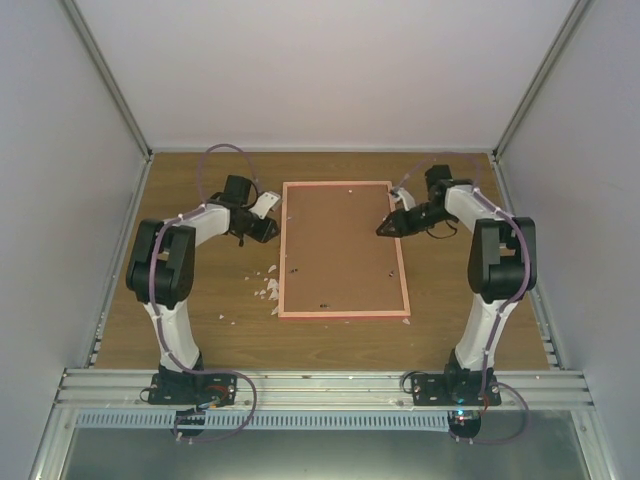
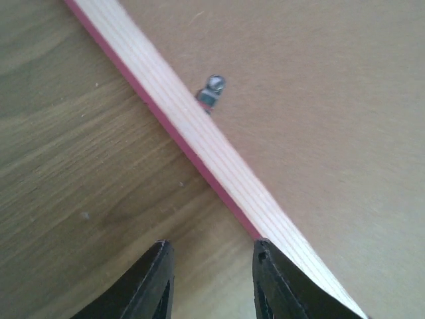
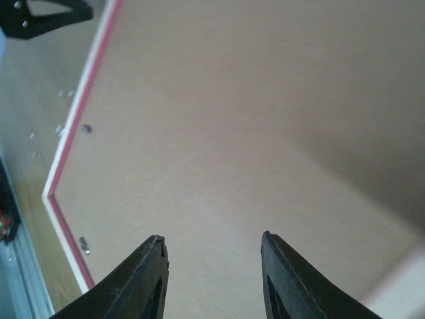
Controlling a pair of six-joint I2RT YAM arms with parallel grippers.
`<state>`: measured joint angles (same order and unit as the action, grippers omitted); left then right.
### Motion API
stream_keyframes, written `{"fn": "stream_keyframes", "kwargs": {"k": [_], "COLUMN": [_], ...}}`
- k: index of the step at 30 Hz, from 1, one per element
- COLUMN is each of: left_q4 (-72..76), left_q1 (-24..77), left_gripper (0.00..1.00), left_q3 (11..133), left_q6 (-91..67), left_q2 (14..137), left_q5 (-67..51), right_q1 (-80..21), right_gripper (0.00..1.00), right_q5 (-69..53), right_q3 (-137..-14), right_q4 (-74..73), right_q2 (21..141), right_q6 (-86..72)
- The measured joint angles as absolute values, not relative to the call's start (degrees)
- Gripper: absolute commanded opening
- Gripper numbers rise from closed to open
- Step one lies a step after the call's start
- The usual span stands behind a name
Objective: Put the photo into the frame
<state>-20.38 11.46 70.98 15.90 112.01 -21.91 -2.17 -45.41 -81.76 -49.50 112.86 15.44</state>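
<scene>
The frame (image 1: pixel 340 314) lies back-up. The left gripper (image 2: pixel 211 249) hangs just off its left rail, fingers parted and empty. The right gripper (image 3: pixel 212 242) hovers just inside the right rail, likewise parted and empty, over the brown backing board (image 1: pixel 343 250) that fills the frame. A small metal clip (image 2: pixel 211 90) sits at the left rail's inner edge. The photo shows nowhere; whether it lies under the board I cannot tell. The frame is probably light, stiff and breakable at its pane, so pinch a thin rail rather than the board.
</scene>
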Motion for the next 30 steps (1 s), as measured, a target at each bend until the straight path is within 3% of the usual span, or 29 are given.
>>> {"fn": "stream_keyframes", "kwargs": {"k": [13, 19, 22, 27, 30], "left_q4": [-19.9, -20.1, -19.9, -18.9, -18.6], "left_q1": [10.8, 11.3, 11.6, 14.2, 17.5], "left_gripper": [0.35, 0.44, 0.48, 0.63, 0.65], "left_q3": [59.2, 53.6, 53.3, 52.2, 51.8], "left_q6": [17.0, 15.9, 16.1, 17.0, 17.5], "left_q2": [100.5, 97.1, 95.2, 94.2, 94.2], "left_q5": [-28.5, -29.6, -29.5, -27.7, -25.6], "right_q1": [-20.3, -24.7, -25.4, -25.7, -25.6], "right_gripper": [0.23, 0.17, 0.16, 0.16, 0.15], "right_q5": [-49.5, -48.2, -47.2, -45.7, -46.3], "right_q3": [-74.2, -70.3, -67.3, -64.5, -63.6], "right_q4": [-39.6, -32.1, -29.3, -25.2, -22.9], "right_q2": [109.5, 109.5, 110.0, 111.7, 111.9], "right_q6": [21.7, 21.7, 20.8, 19.4, 18.9]}}
